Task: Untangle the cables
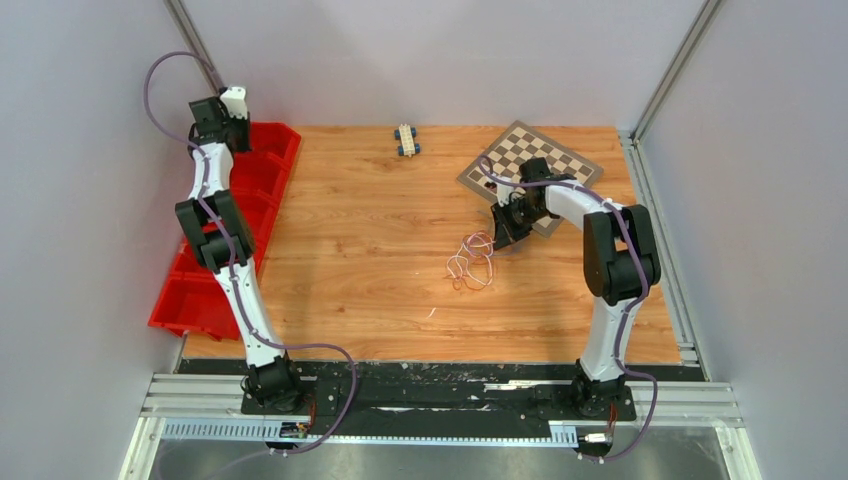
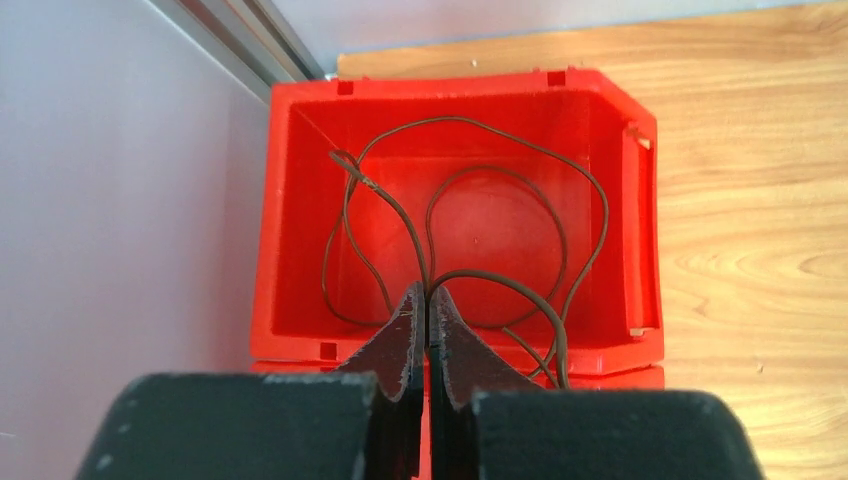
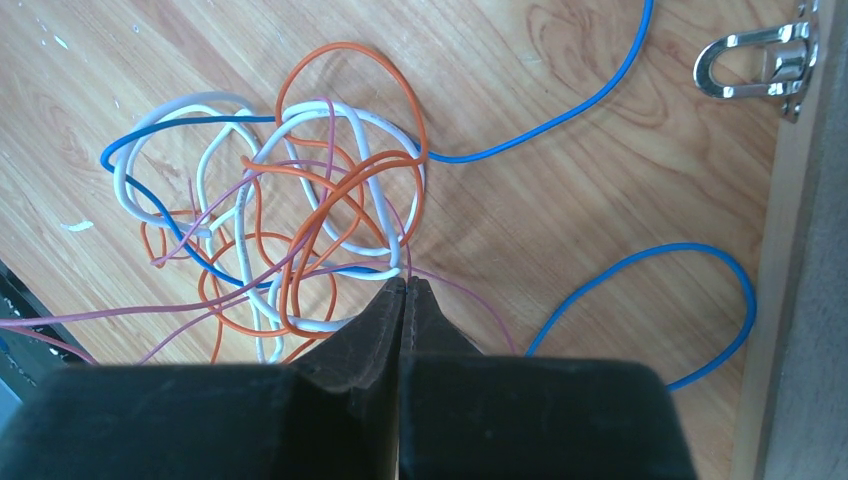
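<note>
The cables [image 1: 472, 260] lie as a loose tangle on the wooden table near the middle. In the right wrist view the tangle [image 3: 290, 220] shows orange [image 3: 340, 48], white [image 3: 165, 115], thin purple [image 3: 460, 285] and blue [image 3: 560, 115] strands. My right gripper [image 1: 500, 240] [image 3: 405, 283] is shut at the tangle's right edge, and a thin purple cable runs into its tips. My left gripper [image 1: 215, 125] [image 2: 428, 290] is shut on a dark brown cable [image 2: 487, 272], whose loops hang into a red bin [image 2: 290, 200].
Several red bins [image 1: 270, 150] stand along the left edge of the table. A chessboard [image 1: 540, 155] lies at the back right, under the right arm. A small toy block [image 1: 406, 140] sits at the back middle. A metal clasp [image 3: 765, 60] lies by the board's edge.
</note>
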